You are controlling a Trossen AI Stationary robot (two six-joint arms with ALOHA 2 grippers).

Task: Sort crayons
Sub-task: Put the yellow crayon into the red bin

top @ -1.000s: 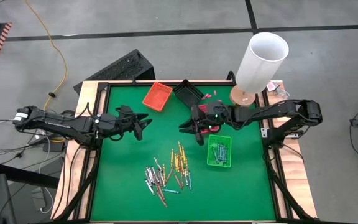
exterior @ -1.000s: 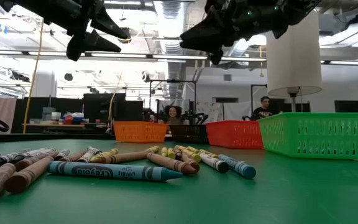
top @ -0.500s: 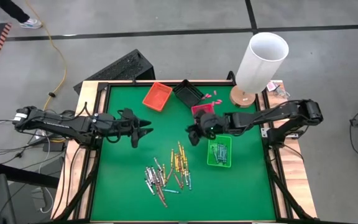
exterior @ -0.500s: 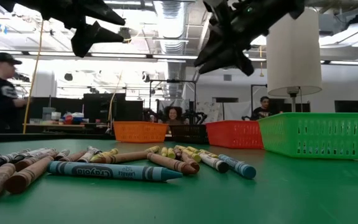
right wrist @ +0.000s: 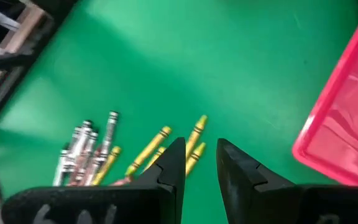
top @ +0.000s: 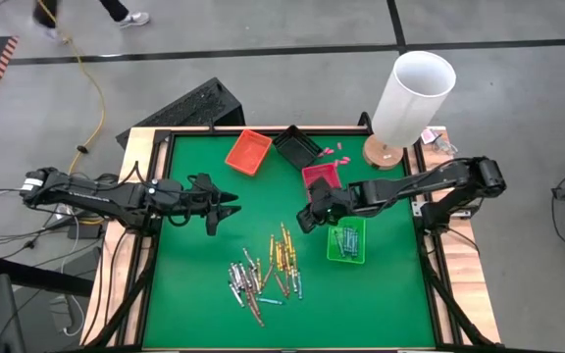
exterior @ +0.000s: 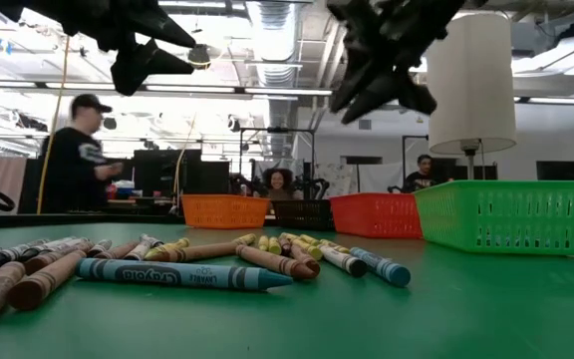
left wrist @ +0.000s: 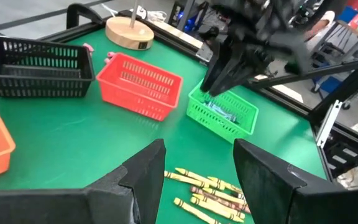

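The crayons (top: 263,270) lie in a loose pile on the green mat near the table's front; they also show in the low view (exterior: 182,271) and both wrist views (left wrist: 207,193) (right wrist: 148,152). A few more crayons lie in the green basket (top: 346,240). My left gripper (top: 226,208) (left wrist: 197,149) hovers open above the mat, left of and beyond the pile, with nothing between its fingers. My right gripper (top: 307,218) (right wrist: 199,149) hangs above the mat between the pile and the green basket, slanting down, its fingers a little apart and empty.
Orange (top: 248,151), black (top: 297,145) and red (top: 320,176) baskets stand along the far side. A white lamp (top: 415,98) on a wooden foot stands at the far right corner. Small pink bits (top: 330,150) lie beside the black basket. People move in the room beyond.
My right gripper has moved from beside the red basket toward the table's near edge and the crayon pile, rolling and tipping downward. My left gripper has stayed in place and swung its fingers slightly toward the near edge. No crayon has moved.
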